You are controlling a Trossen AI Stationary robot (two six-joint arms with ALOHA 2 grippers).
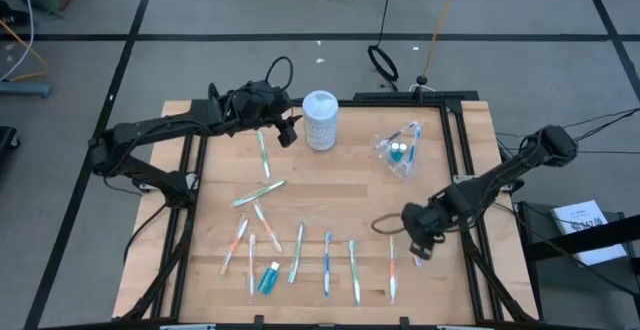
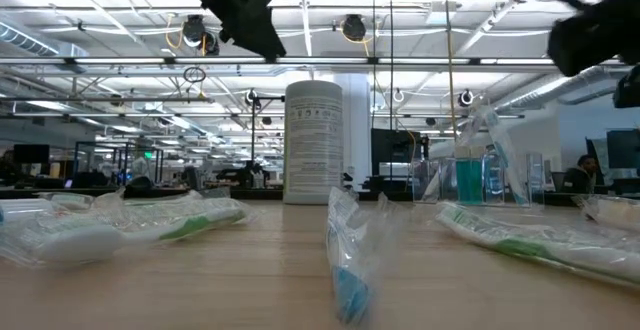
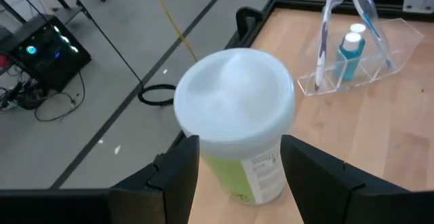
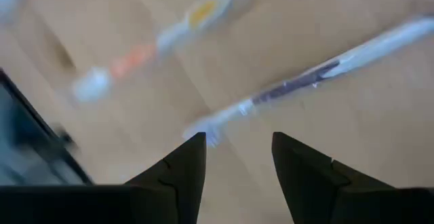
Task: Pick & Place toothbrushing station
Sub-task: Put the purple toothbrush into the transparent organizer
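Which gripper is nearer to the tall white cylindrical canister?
Left. The left gripper hangs just beside the tall white cylindrical canister, jaws open. The right gripper is far off, above toothbrushes.

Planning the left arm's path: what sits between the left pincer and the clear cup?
In the high view, the white canister stands between the left pincer and the clear cup.

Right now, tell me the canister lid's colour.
White; the lid shows best in the left wrist view.

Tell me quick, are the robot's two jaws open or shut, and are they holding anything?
Left gripper: open, holding nothing, by the white canister.
Right gripper: open, holding nothing, over a toothbrush on the table.
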